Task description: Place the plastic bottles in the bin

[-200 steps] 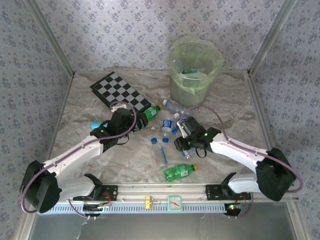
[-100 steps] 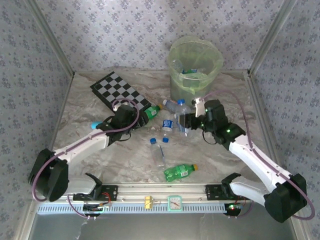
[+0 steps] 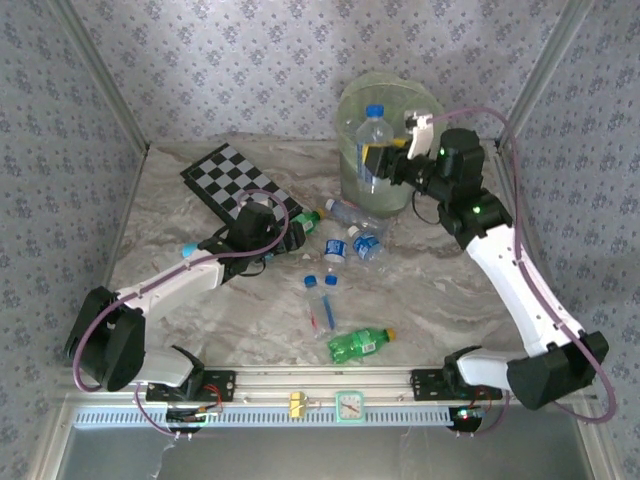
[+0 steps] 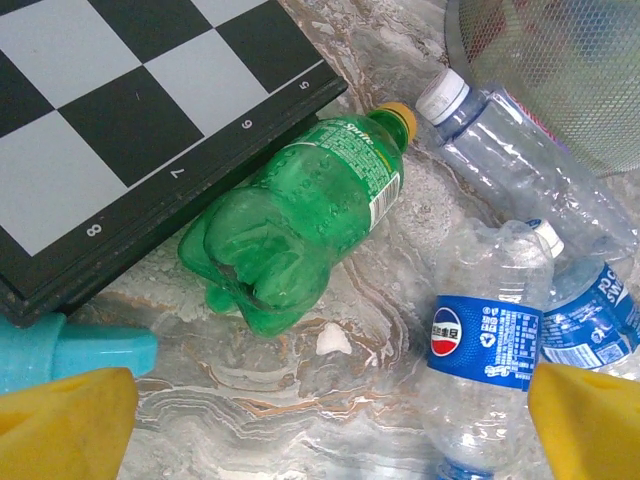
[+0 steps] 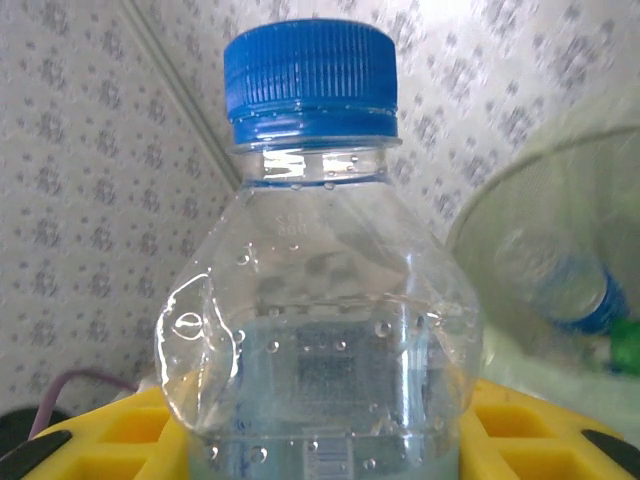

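Observation:
My right gripper (image 3: 381, 160) is shut on a clear plastic bottle (image 3: 372, 135) with a blue cap (image 5: 310, 75) and holds it upright over the near rim of the bin (image 3: 349, 188). The yellow fingers (image 5: 528, 432) press on the bottle's body (image 5: 320, 320). Inside the bin (image 5: 560, 210) lies another bottle (image 5: 565, 290). My left gripper (image 3: 272, 226) hangs open, low over the table just before a green bottle (image 4: 310, 205) that lies against the checkered board. Clear blue-label bottles (image 4: 490, 340) lie to its right. More bottles (image 3: 320, 292) and a green one (image 3: 360, 345) lie near the front.
The black-and-white checkered board (image 3: 235, 180) lies at the back left, its corner touching the green bottle. A teal stick (image 4: 70, 352) rests beside my left fingertip (image 4: 60, 425). A clear bottle with a white cap (image 4: 520, 170) lies close to the bin's base. Patterned walls enclose the table.
My right gripper has lifted the clear bottle off the table and carried it up and back to the bin. The left gripper has edged toward the green bottle, still open.

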{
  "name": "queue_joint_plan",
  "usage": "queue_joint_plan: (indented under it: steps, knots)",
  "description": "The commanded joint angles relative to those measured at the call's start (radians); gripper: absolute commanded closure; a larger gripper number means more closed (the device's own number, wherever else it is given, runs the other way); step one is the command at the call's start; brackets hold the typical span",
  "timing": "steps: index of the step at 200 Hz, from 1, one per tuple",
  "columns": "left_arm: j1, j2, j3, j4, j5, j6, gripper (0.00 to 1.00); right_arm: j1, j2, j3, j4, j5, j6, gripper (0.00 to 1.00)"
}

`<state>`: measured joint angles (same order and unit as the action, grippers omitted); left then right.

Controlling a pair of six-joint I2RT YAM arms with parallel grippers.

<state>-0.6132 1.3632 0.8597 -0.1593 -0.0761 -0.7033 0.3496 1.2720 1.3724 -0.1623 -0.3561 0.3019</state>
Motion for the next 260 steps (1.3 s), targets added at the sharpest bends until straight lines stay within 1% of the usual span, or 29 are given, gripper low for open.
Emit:
queue_joint_plan:
  steps: [1, 26, 37, 80, 100, 111, 128, 164, 178, 209, 226, 240, 252, 260]
  knots:
    - [0.008, -0.049, 0.010, -0.022, -0.024, 0.071, 0.00, -0.031, 0.071, 0.104, 0.008, 0.010, -0.031, 0.54]
    - [0.016, -0.092, -0.017, -0.021, -0.042, 0.080, 0.00, -0.075, 0.169, 0.227, -0.013, 0.033, -0.050, 0.54]
    - [0.020, -0.112, -0.034, -0.023, -0.052, 0.078, 0.00, -0.088, 0.215, 0.281, -0.036, 0.067, -0.070, 0.54]
    - [0.042, -0.207, -0.120, -0.030, -0.085, 0.059, 0.00, -0.139, 0.428, 0.492, -0.086, 0.130, -0.088, 0.54]
    - [0.049, -0.251, -0.147, -0.050, -0.099, 0.059, 0.00, -0.143, 0.538, 0.611, -0.167, 0.182, -0.114, 0.54]
    - [0.051, -0.274, -0.159, -0.060, -0.106, 0.059, 0.00, -0.144, 0.592, 0.664, -0.215, 0.187, -0.118, 0.54]
    - [0.057, -0.308, -0.177, -0.068, -0.116, 0.058, 0.00, -0.141, 0.653, 0.703, -0.256, 0.183, -0.112, 0.53]
    - [0.060, -0.354, -0.206, -0.064, -0.118, 0.047, 0.00, -0.131, 0.716, 0.706, -0.273, 0.217, -0.105, 0.50]
    - [0.060, -0.360, -0.209, -0.065, -0.111, 0.047, 0.00, -0.131, 0.734, 0.713, -0.285, 0.218, -0.097, 0.45]
    - [0.059, -0.361, -0.212, -0.068, -0.095, 0.039, 0.00, -0.132, 0.747, 0.743, -0.296, 0.218, -0.089, 0.29]
    - [0.060, -0.359, -0.214, -0.062, -0.080, 0.039, 0.00, -0.134, 0.742, 0.775, -0.311, 0.214, -0.087, 0.18]
    - [0.059, -0.351, -0.207, -0.058, -0.072, 0.055, 0.00, -0.134, 0.730, 0.804, -0.326, 0.212, -0.089, 0.11]
    - [0.060, -0.340, -0.191, -0.063, -0.068, 0.082, 0.00, -0.133, 0.709, 0.818, -0.335, 0.204, -0.095, 0.00]
    - [0.060, -0.328, -0.174, -0.065, -0.069, 0.105, 0.00, -0.133, 0.689, 0.818, -0.338, 0.200, -0.099, 0.00]
